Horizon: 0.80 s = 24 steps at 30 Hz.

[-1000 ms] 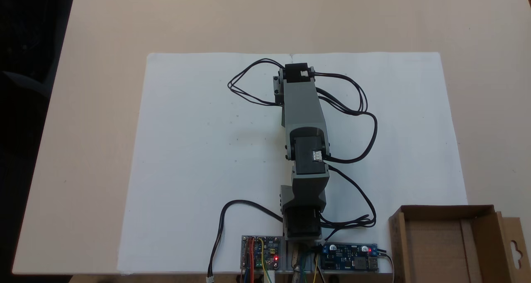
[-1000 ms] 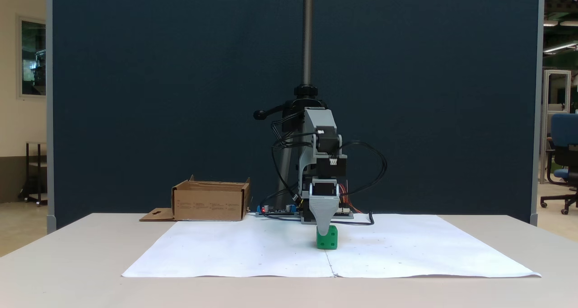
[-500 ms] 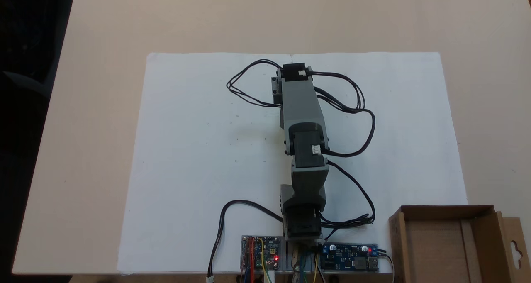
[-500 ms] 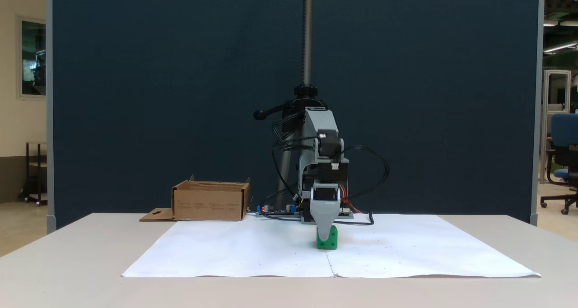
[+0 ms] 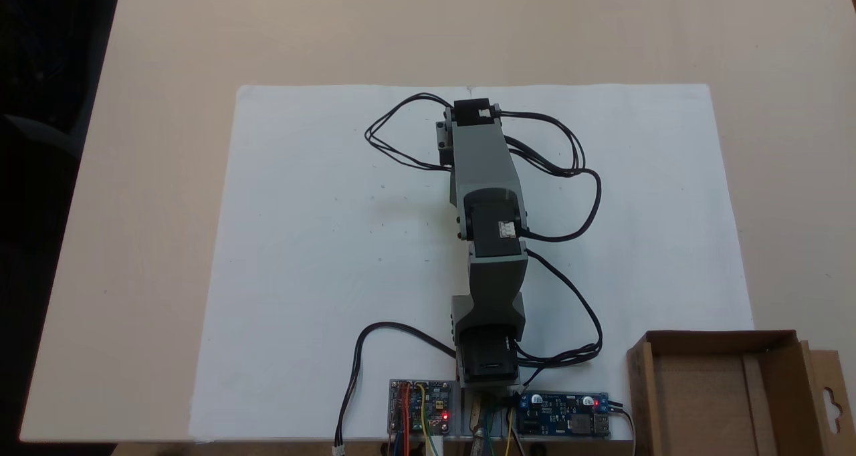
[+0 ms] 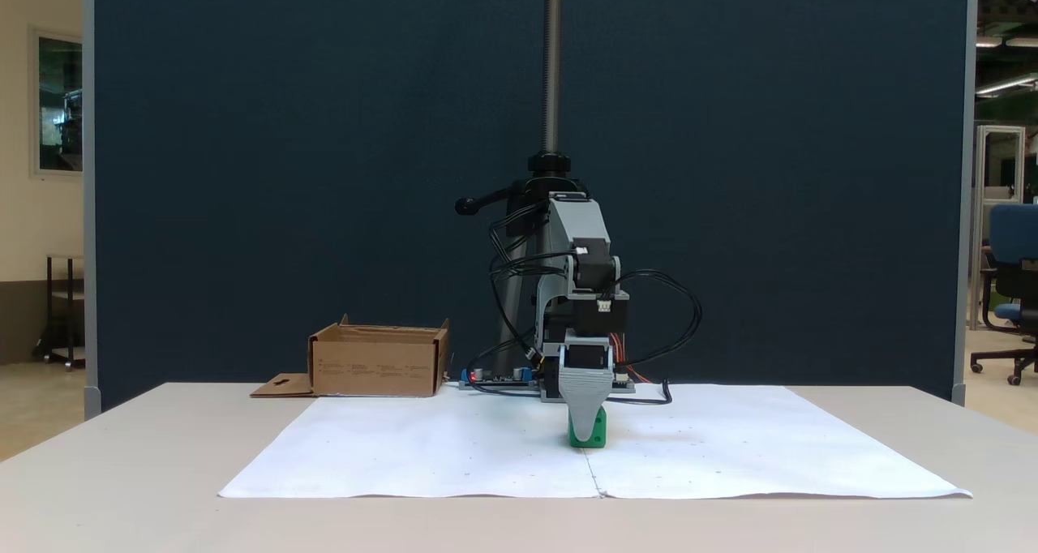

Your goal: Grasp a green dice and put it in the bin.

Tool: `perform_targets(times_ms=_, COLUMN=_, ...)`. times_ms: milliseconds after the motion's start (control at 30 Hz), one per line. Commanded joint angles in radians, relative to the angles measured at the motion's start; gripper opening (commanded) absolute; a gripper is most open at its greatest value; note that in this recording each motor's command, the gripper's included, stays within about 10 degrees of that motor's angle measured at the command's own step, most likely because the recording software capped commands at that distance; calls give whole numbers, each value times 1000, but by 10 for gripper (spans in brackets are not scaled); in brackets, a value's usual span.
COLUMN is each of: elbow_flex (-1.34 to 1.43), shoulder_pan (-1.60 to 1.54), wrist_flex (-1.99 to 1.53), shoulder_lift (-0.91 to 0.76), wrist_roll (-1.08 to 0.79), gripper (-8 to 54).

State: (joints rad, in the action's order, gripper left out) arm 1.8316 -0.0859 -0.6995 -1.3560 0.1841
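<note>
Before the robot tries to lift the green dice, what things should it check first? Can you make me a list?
1. Is the green dice on the white paper? Ok: it sits on the sheet.
2. Is the gripper low enough? Ok: its grey finger overlaps the dice's front face.
3. Are both fingers around the dice? Cannot tell: one finger shows from the front, and from above the arm covers the dice.
4. Is the gripper shut tight? Cannot tell.
5. Is the bin ready? Ok: its top is open and from above it looks empty.
6. Is the way to the bin free? Ok: just bare paper and table lie between.
</note>
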Motion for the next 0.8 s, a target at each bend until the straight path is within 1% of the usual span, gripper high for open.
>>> perform_targets(times_ms=0, elbow_flex=-48, shoulder_pan=-9, wrist_flex=29, shoulder_lift=-8, wrist_roll=51, gripper=418)
perform_targets(times_ms=433, elbow_flex=-75, shoulder_pan=-9, wrist_flex=28, shoulder_lift=40, wrist_roll=51, gripper=413)
perform_targets(times_ms=533, elbow_flex=-75, shoulder_pan=-8, wrist_flex=23, shoulder_lift=40, wrist_roll=51, gripper=367)
perform_targets(times_ms=667, elbow_flex=-75, shoulder_pan=-9, wrist_flex=20, shoulder_lift=44, wrist_roll=51, gripper=359)
perform_targets(times_ms=733, elbow_flex=-75, shoulder_pan=-9, wrist_flex=23, shoulder_lift=44, wrist_roll=49, gripper=324)
perform_targets(times_ms=767, elbow_flex=-75, shoulder_pan=-8, wrist_flex=23, shoulder_lift=44, wrist_roll=49, gripper=318)
